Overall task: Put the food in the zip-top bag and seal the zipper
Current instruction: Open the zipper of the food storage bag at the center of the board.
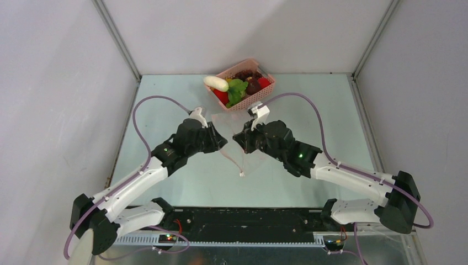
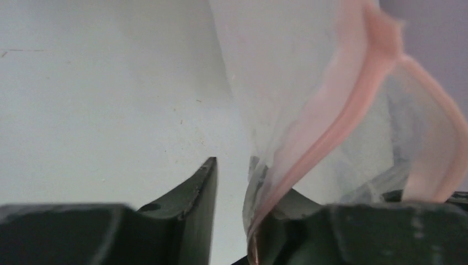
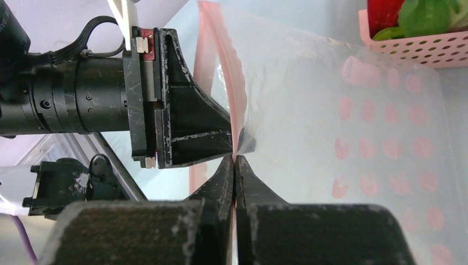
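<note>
Your right gripper (image 3: 234, 160) is clamped on the zipper (image 3: 234, 83) of the zip-top bag (image 3: 331, 110), held over the pale-green table (image 1: 309, 121). The jaws of your left gripper (image 2: 230, 165) stand slightly parted beside that strip. White walls (image 1: 55, 83) enclose the table.

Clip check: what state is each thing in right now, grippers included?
bag: empty, pinched at its mouth edge
zipper: unsealed, its two strips apart
food: in the basket, none bagged
basket: upright, holding the food
left gripper: open, zipper strip against one finger
right gripper: shut on the zipper
</note>
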Action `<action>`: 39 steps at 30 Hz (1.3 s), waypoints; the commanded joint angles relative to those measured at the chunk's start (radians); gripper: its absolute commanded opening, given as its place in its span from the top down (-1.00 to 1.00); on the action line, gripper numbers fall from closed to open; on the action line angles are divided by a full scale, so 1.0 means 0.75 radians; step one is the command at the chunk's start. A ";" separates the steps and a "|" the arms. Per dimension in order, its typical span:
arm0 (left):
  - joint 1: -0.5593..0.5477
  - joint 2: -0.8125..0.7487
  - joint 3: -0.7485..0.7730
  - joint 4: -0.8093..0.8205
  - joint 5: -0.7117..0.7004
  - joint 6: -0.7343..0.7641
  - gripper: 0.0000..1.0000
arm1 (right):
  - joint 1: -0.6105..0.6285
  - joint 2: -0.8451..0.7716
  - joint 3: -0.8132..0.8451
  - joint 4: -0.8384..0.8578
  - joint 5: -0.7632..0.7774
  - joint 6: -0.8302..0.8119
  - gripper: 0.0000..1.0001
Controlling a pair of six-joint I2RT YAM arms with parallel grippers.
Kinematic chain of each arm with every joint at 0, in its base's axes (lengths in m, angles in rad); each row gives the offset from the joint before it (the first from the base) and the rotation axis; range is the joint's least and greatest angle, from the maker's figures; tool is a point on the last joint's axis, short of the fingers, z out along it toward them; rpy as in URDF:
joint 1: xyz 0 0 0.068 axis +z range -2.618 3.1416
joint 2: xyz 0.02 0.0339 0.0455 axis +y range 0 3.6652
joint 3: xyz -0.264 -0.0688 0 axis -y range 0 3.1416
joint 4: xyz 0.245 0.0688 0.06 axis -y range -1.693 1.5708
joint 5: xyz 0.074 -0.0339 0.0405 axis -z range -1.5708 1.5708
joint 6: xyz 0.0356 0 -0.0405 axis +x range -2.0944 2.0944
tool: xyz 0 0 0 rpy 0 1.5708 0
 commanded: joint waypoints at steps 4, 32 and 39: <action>-0.014 -0.066 0.204 -0.299 -0.438 0.044 0.91 | 0.005 -0.137 0.035 -0.060 0.182 -0.080 1.00; -0.013 0.049 0.779 -0.837 -0.728 0.436 0.85 | -0.001 0.290 0.221 0.077 0.152 0.322 0.89; -0.013 0.281 0.658 -0.597 -0.461 0.444 0.93 | -0.078 0.358 0.222 -0.203 0.236 0.399 0.60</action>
